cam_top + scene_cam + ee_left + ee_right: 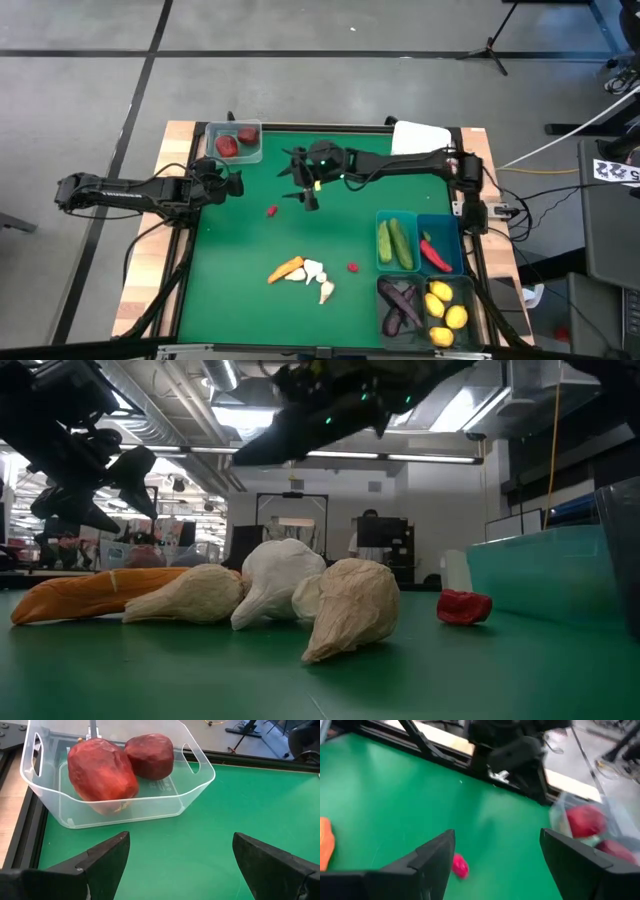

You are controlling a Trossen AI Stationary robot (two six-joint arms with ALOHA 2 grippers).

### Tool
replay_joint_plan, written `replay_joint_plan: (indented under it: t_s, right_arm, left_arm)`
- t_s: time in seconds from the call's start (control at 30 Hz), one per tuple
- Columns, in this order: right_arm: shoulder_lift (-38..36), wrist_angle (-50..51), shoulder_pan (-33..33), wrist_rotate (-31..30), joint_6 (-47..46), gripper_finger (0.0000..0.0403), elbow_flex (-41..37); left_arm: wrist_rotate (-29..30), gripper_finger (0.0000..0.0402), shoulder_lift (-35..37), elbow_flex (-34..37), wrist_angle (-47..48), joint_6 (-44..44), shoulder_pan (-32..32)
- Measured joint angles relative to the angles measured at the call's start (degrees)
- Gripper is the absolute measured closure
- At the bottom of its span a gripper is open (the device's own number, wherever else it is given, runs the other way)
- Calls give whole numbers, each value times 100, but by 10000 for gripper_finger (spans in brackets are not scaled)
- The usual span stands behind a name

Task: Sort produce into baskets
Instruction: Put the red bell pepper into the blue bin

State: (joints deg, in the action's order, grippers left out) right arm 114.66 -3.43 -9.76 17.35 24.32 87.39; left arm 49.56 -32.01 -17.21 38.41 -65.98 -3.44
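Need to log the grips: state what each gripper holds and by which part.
Nothing is held. The right gripper is open above the green mat, a small red piece lying loose below it. The left gripper is open and empty before the clear basket.

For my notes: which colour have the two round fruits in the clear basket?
Dark red fruits, clearest in the left wrist view.

My right tool [306,192] hangs at frame centre, fingers spread, over the tabletop [240,240]; a small red piece [271,211] lies just lower left. My left tool [228,185] waits below the clear bin [235,141].
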Motion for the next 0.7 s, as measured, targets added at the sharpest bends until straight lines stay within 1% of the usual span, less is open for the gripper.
replay_joint_plan:
  t_s: [0.17, 0.3, 0.43, 0.57, 0.63, 0.7]
  right_arm:
    - [605, -679, 4, 50, -167, 125, -4]
    - [982, -931, 0, 464, -348, 137, 139]
    - [1453, -729, 7, 938, -527, 148, 815]
    - [1953, -76, 13, 1269, -608, 154, 1719]
    - [2119, 395, 2, 1437, -594, 154, 2017]
    - [2211, 523, 0, 1593, -569, 154, 2103]
  left_arm:
    - [2, 57, 0, 0, -4, 6, 2]
    - [2, 57, 0, -2, -6, 5, 1]
    - [0, 57, 0, -1, -11, -9, 2]
    - [0, 57, 0, -1, -10, -17, 1]
    - [0, 57, 0, -2, -10, -17, 0]
    - [0, 57, 0, -2, -9, -10, 2]
